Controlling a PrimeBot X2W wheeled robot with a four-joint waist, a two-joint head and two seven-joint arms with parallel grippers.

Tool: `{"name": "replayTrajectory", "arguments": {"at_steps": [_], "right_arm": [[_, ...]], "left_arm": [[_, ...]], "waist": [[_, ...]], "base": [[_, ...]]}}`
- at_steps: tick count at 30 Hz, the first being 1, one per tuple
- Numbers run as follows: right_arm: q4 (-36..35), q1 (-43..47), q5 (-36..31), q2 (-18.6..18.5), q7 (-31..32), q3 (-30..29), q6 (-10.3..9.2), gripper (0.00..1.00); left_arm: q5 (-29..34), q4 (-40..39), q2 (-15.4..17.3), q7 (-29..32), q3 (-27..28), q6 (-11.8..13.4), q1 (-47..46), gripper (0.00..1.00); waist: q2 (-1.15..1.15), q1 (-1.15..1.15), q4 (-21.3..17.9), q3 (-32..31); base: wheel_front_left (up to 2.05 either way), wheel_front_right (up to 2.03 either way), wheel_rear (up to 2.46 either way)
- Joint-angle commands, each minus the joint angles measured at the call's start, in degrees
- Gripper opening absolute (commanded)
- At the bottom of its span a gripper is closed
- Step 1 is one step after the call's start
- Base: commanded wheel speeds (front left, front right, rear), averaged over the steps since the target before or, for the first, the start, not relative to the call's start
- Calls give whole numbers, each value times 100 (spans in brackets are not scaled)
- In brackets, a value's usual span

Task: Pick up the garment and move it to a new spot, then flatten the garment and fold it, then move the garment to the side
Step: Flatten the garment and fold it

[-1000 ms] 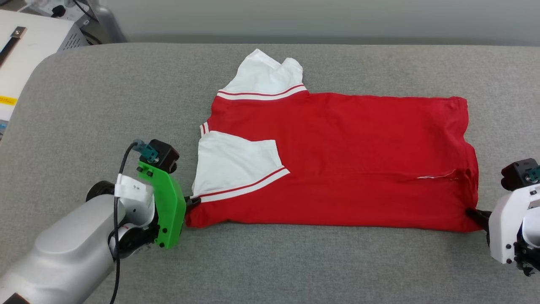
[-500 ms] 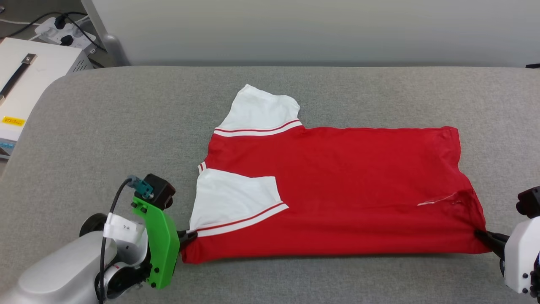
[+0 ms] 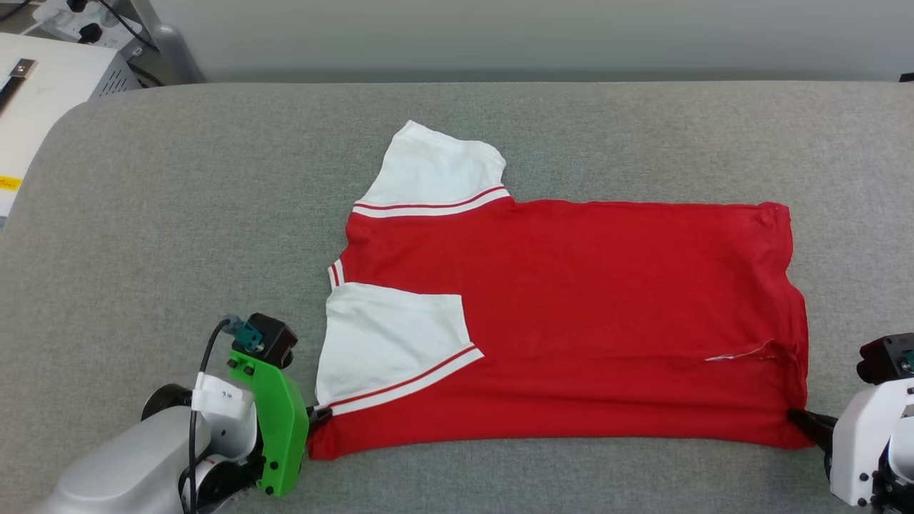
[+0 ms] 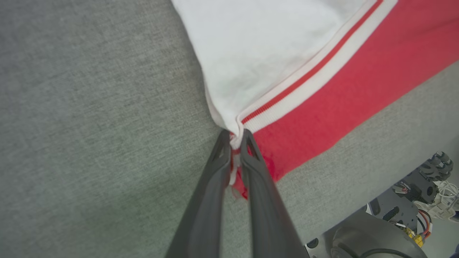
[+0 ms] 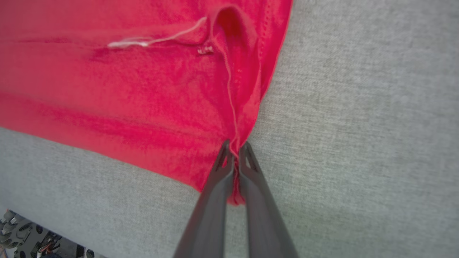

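Clamping garment (image 3: pixel 571 321) | left claw (image 4: pixel 235 135) closed on sleeve (image 4: pixel 251 53) | right claw (image 5: pixel 235 147) closed on hem (image 5: pixel 252 104)

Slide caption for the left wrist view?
Left end effector pinching a corner of the red jersey beside its white sleeve, on grey fabric surface.

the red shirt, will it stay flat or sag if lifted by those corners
Probably floppy: the garment puckers where the right gripper pinches it. Likely to sag in the middle, held only at two corners. Seems light: thin cloth, lying flat.
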Motion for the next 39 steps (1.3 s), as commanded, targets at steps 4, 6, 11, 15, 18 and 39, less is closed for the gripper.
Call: {"name": "replayTrajectory", "arguments": {"at_steps": [4, 6, 11, 15, 18, 39], "right_arm": [[73, 63, -125, 100, -306, -22, -5, 100], [14, 79, -220, 88, -528, -60, -5, 100], [-169, 73, -624, 129, -1284, -438, -5, 100], [-451, 18, -1154, 355, -1950, -892, -5, 100], [-706, -31, -1525, 630, -2327, -1201, -5, 100], [-2313, -577, -2787, 1782, -2818, -1536, -5, 100]], "left_arm": [[24, 202, -67, -237, 39, -73, 84, 100], [62, 214, -35, -352, 90, -94, 38, 100], [102, 29, 184, -666, 387, -94, -229, 100], [220, -120, 312, -823, 615, -34, -600, 100], [324, -182, 289, -898, 759, 28, -929, 100], [455, 1533, -910, 953, 976, -369, -4391, 100]], "waist": [[0, 0, 31, -106], [0, 0, 38, -171], [0, 0, 24, -273], [0, 0, -29, -263], [0, 0, -92, -175], [0, 0, -775, 1808]], "base": [[0, 0, 0], [0, 0, 0], [0, 0, 0], [0, 0, 0], [0, 0, 0], [0, 0, 0]]}}
